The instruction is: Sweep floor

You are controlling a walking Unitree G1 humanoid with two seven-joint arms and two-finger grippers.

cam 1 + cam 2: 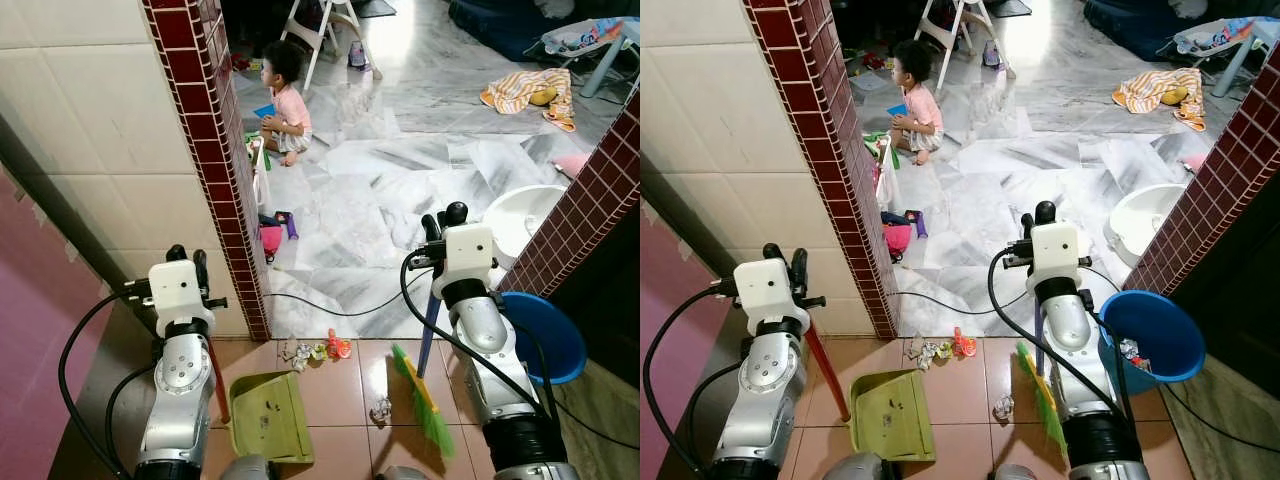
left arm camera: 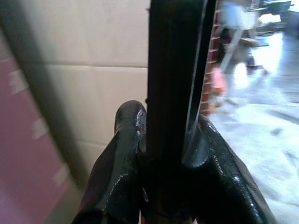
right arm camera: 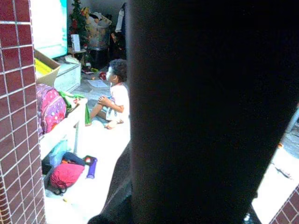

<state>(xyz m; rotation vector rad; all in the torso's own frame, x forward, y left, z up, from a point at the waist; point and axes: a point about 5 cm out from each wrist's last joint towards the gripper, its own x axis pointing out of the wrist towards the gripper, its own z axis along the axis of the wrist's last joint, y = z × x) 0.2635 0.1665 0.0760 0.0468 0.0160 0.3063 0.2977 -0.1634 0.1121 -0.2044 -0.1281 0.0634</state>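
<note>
Marble flooring (image 1: 400,190) runs beyond a doorway framed by dark red tiled wall edges (image 1: 215,150), meeting the brown tiled floor (image 1: 340,390) at the robot's feet; a child (image 1: 284,100) sits well back on the marble beside scattered toys, and a striped cloth (image 1: 525,90) lies farther off to the right; a blue bucket (image 1: 1150,335) stands just beside the right arm, with a white basin (image 1: 520,220) behind it; the green dustpan (image 1: 268,415) lies on the brown tiles, its red handle rising to the left gripper (image 1: 188,262), whose fingers (image 2: 126,158) clamp a dark shaft; the green-bristled broom (image 1: 425,400) slants down from the right gripper (image 1: 445,222), its fingers' state I cannot tell; small litter (image 1: 318,350) sits at the threshold, a crumpled scrap (image 1: 380,408) near the bristles.
</note>
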